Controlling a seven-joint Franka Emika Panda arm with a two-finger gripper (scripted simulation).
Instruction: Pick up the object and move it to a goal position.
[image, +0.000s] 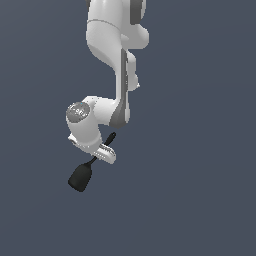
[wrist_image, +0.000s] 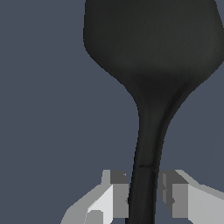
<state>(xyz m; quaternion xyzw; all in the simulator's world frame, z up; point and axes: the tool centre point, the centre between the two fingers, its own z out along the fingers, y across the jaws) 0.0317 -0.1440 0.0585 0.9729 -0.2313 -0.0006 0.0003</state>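
The object (image: 80, 176) is a matte-black tool with a wide rounded head and a thin curved stem. Its head points toward the lower left of the exterior view, and its stem tip (image: 111, 136) sticks out past the white hand. My gripper (image: 101, 154) straddles the stem partway along. In the wrist view the object (wrist_image: 151, 57) fills much of the picture, its stem running down between my gripper (wrist_image: 143, 192). Both grey finger pads (wrist_image: 120, 197) stand tight against the stem's sides, so the gripper is shut on it. The hand hides part of the stem in the exterior view.
The white arm (image: 107, 40) comes down from the top of the exterior view. A plain dark blue-grey surface (image: 200, 190) lies all around, with no other objects, edges or goal marker in sight.
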